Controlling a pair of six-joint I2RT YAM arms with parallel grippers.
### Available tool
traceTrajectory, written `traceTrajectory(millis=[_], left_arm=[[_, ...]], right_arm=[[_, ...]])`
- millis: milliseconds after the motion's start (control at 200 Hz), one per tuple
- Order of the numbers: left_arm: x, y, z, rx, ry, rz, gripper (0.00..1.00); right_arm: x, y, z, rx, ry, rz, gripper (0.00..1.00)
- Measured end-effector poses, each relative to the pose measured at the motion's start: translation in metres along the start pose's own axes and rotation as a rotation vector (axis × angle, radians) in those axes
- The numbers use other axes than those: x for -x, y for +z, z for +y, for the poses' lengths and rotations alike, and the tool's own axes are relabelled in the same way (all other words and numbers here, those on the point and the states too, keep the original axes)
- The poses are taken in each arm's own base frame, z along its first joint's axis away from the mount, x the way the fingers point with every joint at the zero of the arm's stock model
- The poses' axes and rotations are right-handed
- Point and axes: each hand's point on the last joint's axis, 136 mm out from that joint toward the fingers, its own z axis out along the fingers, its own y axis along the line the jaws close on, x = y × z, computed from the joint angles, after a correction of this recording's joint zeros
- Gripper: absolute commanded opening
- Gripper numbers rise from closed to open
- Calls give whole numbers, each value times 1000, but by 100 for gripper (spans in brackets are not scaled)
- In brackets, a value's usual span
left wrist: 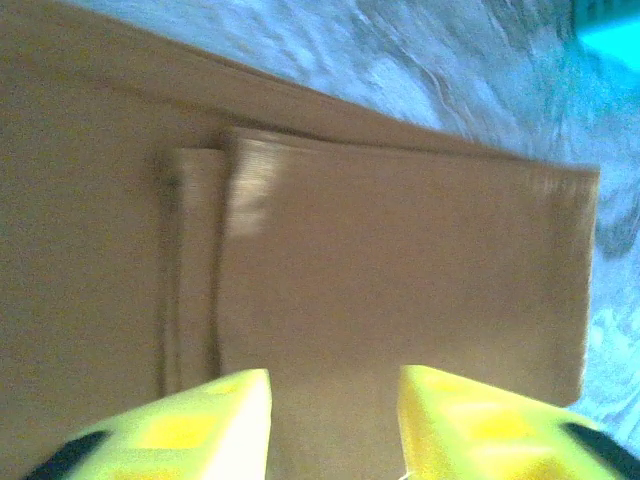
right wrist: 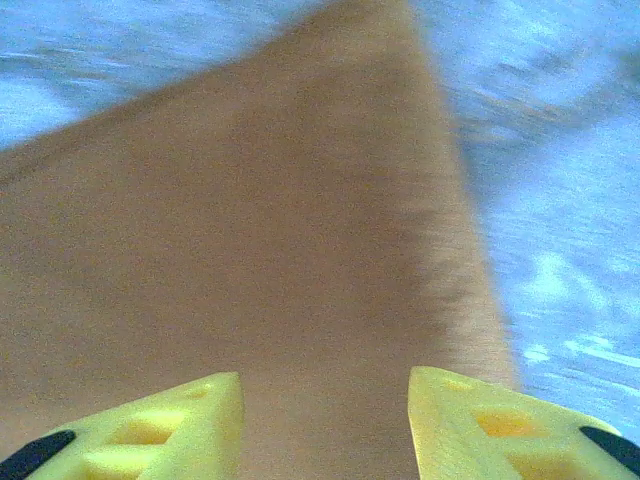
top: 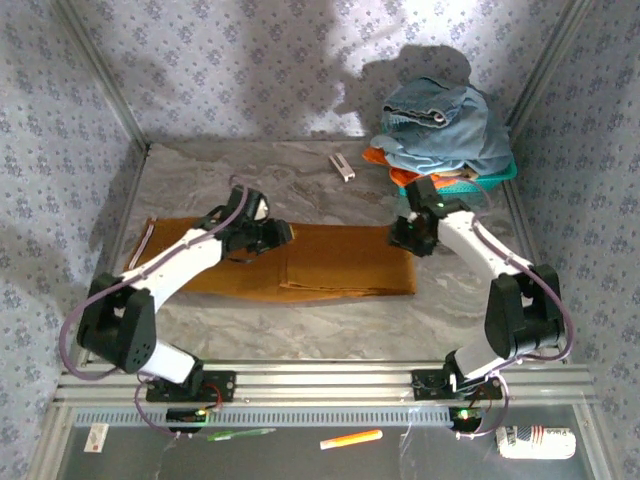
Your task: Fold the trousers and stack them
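Left end effector (left wrist: pixel 333 388) hovers over trousers' (left wrist: pixel 400 260) folded edge, jaws seemingly apart.

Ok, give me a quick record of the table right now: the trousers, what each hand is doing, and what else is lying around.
trousers: mustard, lying flat across the middle of the table, with a folded layer on the right part
left hand: open, over the trousers by the folded edge
right hand: open, over the trousers' right end
back right corner: blue denim garment heaped on an orange cloth
also on table: small white object near the back
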Motion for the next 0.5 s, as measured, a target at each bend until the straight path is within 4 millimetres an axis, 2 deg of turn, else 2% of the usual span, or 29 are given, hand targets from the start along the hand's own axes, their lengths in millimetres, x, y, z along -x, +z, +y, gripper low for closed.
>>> traceTrajectory(millis=[100, 195, 305, 500], left_arm=[[-9, 23, -20, -12, 62, 55, 8], [-23, 47, -27, -14, 86, 118, 3], [-38, 67, -16, 9, 86, 177, 0], [-59, 86, 11, 56, 65, 232, 0]], right_arm=[[-14, 17, -30, 9, 59, 68, 42], [-22, 30, -32, 52, 69, 110, 32], [-23, 42, -23, 115, 66, 125, 23], [-25, 61, -33, 108, 96, 159, 22]])
